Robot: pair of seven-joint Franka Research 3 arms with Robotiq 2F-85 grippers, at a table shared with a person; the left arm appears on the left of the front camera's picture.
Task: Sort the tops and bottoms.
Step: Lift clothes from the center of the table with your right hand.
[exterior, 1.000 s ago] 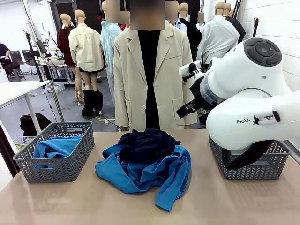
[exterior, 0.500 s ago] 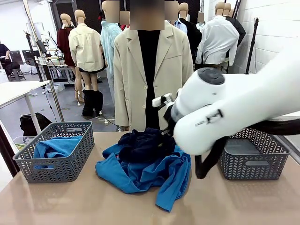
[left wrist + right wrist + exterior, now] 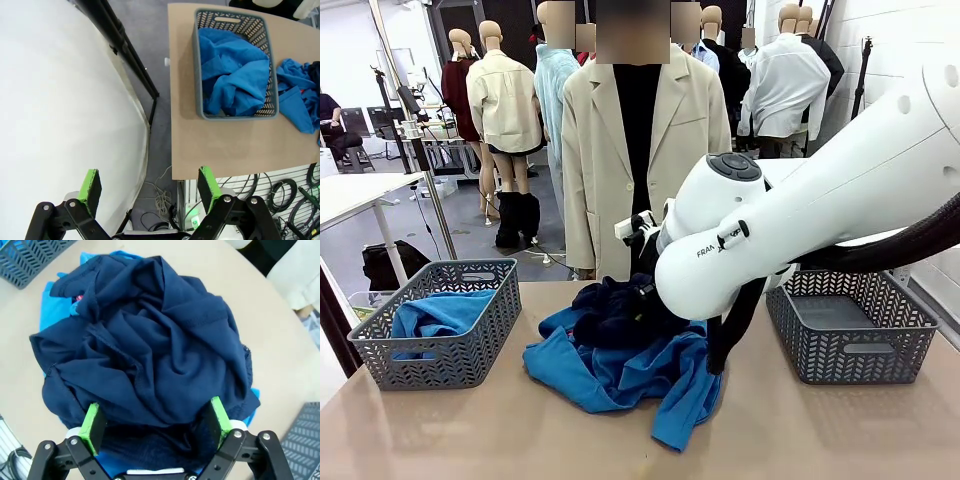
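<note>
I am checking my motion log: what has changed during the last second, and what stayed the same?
The right arm swung from the right basket to the middle; the right gripper now hangs open over the dark navy bottoms. Nothing was taken or let go. The blue tops, the left basket and the right basket stayed as they were.

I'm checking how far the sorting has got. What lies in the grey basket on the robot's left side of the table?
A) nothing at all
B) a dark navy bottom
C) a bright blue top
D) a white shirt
C: the left basket holds a crumpled bright blue top, and the left wrist view shows the same blue fabric inside it.
</note>
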